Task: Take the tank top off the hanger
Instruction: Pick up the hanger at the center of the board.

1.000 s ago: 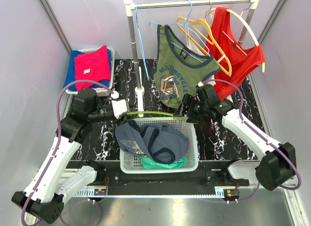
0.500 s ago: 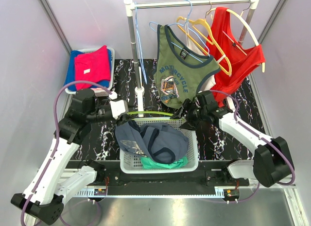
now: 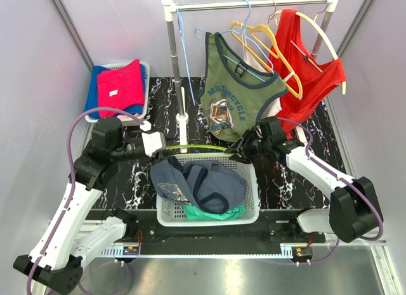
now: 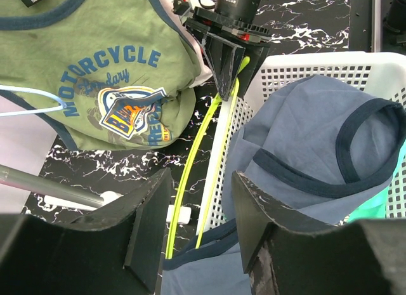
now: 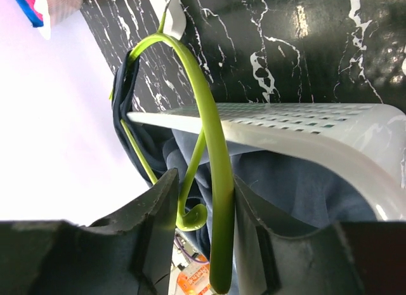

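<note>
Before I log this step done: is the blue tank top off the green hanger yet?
Not fully. In the right wrist view dark blue fabric still drapes over the green hanger near its hook; the rest lies in the white basket.
</note>
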`<state>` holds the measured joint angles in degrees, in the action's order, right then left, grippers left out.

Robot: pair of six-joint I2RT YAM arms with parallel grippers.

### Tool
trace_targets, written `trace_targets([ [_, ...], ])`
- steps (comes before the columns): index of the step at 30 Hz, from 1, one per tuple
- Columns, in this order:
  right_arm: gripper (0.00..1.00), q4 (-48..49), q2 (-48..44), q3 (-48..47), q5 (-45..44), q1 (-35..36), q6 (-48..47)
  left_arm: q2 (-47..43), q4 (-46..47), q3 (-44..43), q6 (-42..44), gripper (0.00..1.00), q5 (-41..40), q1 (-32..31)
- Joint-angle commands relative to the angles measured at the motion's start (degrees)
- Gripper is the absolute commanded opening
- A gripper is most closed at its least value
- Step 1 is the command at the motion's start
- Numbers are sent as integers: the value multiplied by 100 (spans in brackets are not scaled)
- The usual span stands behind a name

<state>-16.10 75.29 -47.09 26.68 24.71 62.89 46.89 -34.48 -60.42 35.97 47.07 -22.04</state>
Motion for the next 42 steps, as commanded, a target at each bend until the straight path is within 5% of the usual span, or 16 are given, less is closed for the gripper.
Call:
trace_targets([
  [1,43,291,153,-134,74,-19,83,-66,213,-277,-37,48,153,16],
  [5,37,370,153,-90,92,-19,118,-57,187,-312,-20,48,136,16],
  [9,18,458,83,-72,66,-28,118,-49,178,-321,-28,48,136,25],
  [11,0,572,4,-63,-21,-19,92,-49,178,-338,-46,48,136,25],
  [21,0,678,-742,-503,391,-1,-1655,13,55,-611,-37,48,83,60],
  [29,0,485,-2676,-590,681,8,-3588,144,29,-988,-212,47,338,112],
  [42,0,-1325,-3811,-1452,866,16,-5032,285,29,-1446,-467,48,443,192],
])
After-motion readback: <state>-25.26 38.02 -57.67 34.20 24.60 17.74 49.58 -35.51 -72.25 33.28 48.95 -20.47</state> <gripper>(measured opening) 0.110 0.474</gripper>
